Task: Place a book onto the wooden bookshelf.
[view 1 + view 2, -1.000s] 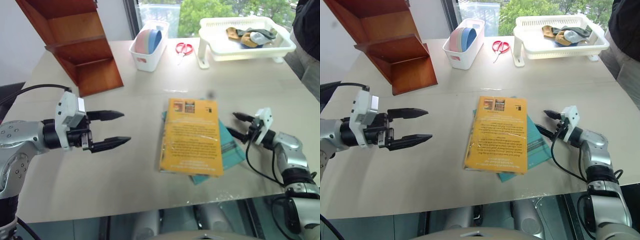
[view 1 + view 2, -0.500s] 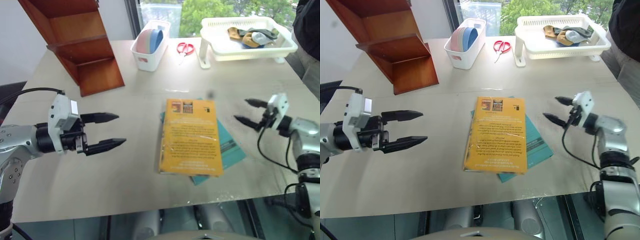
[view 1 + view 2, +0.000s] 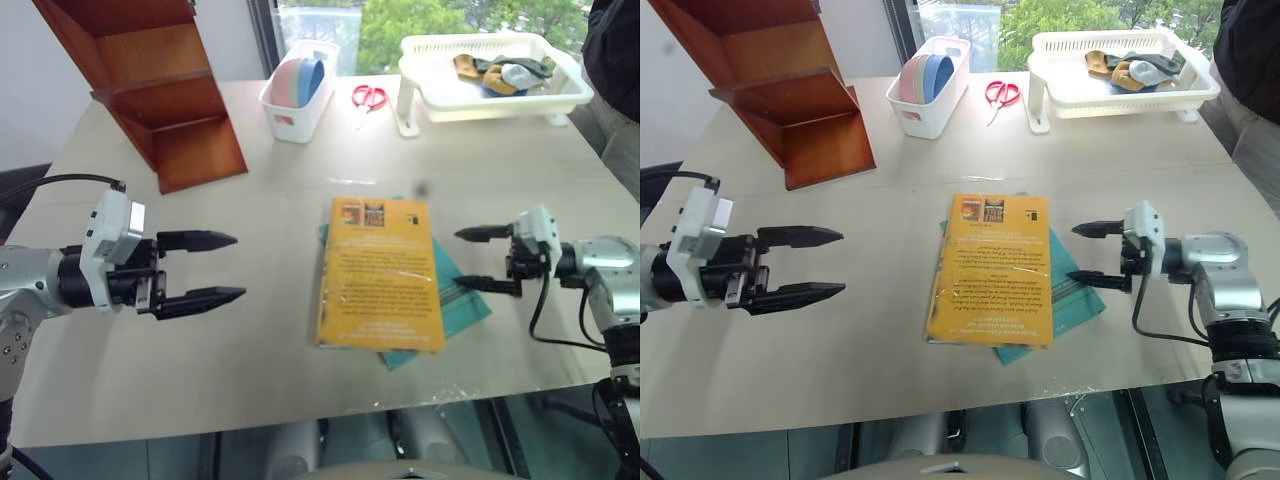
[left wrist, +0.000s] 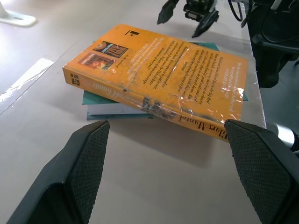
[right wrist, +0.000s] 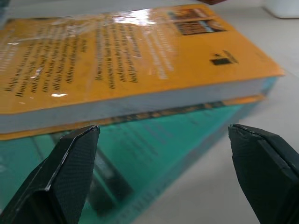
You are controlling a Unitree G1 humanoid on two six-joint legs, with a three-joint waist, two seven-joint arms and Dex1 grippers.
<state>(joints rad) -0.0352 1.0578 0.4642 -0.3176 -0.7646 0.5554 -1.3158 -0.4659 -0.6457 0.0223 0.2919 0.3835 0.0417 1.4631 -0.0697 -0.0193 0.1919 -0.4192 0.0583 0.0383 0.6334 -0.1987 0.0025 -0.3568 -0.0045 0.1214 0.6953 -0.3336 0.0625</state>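
The book [image 3: 380, 272], a thick yellow-orange paperback, lies flat at the centre of the frame on the tabletop [image 3: 300, 180], resting on a thinner teal book [image 3: 462, 292] whose edges stick out at its right and lower sides. Nothing grips it yet. The wooden bookshelf [image 3: 150, 85] stands in the upper left of the frame, well apart from the book.

The right end effector [image 3: 488, 258] sits just beside the book's right edge, fingers spread, pointing toward the left of the frame and slightly down; its wrist view looks straight at the page edge of the yellow book and the teal cover beneath. The left end effector [image 3: 205, 268] hovers at the left of the frame, well apart from the book, fingers spread wide and pointing right, roughly level, toward the spine side.

The likely trouble lies in the stack. If the right fingers come in too low, they could close on both books or on the teal one alone, since the two edges lie close together. The glossy cover looks slippery, so a shallow pinch at one edge may let the thick book sag or slide out on the lift. A push from the right with no hold on the left could also shove both books across the tabletop.
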